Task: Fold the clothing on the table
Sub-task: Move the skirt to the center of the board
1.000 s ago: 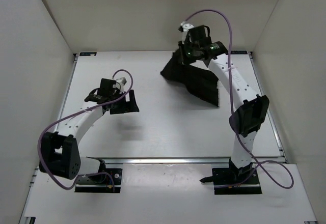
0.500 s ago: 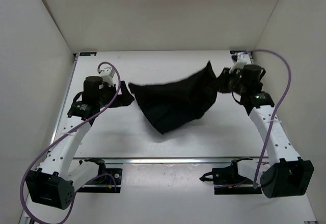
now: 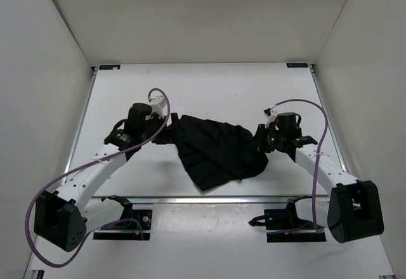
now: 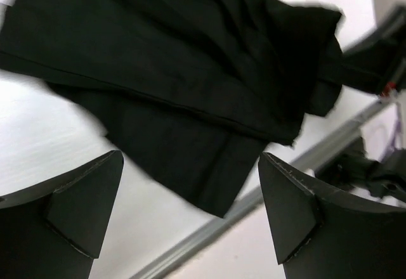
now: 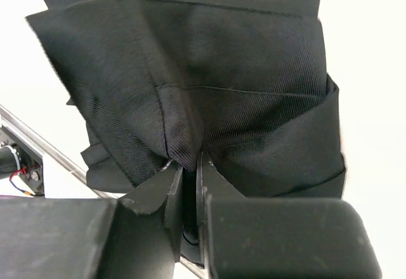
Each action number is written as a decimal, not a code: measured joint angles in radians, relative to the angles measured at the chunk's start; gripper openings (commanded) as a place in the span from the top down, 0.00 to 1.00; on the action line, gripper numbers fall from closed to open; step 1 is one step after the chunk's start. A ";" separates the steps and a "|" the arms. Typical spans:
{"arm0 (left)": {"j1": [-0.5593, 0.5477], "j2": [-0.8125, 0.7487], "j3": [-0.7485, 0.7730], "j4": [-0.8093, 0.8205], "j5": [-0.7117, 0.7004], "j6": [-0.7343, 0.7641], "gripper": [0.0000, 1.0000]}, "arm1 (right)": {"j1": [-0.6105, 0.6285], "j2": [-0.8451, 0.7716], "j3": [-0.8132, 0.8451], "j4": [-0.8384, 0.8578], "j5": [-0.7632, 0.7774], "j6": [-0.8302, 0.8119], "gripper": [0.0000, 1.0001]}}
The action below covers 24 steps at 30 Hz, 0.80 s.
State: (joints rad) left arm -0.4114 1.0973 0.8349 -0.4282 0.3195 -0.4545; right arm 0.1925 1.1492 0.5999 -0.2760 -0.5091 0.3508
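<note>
Right gripper [image 5: 187, 165]: fingers pressed together on a small tuck of the clothing [image 3: 219, 152]. It is pinching the garment's right-hand edge, and the fabric fans out from the pinch. Left gripper [image 4: 190, 158]: fingers spread wide with nothing between them. It hangs at the garment's left edge. The wrist view shows cloth beyond the fingers, but I can't tell if they touch it.

The clothing lies bunched in the middle of the table [image 3: 209, 89], nearer the near edge than the far one, between the two grippers. Its lowest corner is close to the metal rail [image 3: 158, 198] along the near edge. It isn't flat; I see creases and overlapped layers.

My read of the step in hand: get a second hold on the left so I can stretch the garment out before any fold. To do it well:
- Bring the left fingers down on one edge layer at the left corner, not on a stacked bunch.
- Close only once cloth sits between both pads.
- Hold the right pinch firm.
- Draw the two grips apart evenly, low over the tabletop, and ease toward the far edge so nothing drapes over the rail.

Risks: the left could catch two layers, and the right pinch could slip, since it has only a small tuck.
</note>
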 measured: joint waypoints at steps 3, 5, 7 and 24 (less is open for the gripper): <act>-0.080 0.017 -0.067 0.095 0.029 -0.074 0.02 | 0.041 0.068 0.075 0.007 0.004 0.005 1.00; -0.127 0.026 -0.131 0.155 0.055 -0.127 0.01 | 0.100 0.137 0.143 0.030 0.002 0.015 1.00; -0.157 0.046 -0.185 0.192 0.075 -0.179 0.01 | 0.159 0.188 0.194 0.050 -0.001 0.026 1.00; -0.143 0.126 -0.373 0.460 -0.029 -0.492 0.02 | 0.277 0.329 0.301 0.098 -0.016 0.050 1.00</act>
State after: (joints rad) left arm -0.5545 1.2236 0.4618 0.0315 0.2905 -0.9466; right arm 0.4698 1.4780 0.9009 -0.1780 -0.5247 0.4007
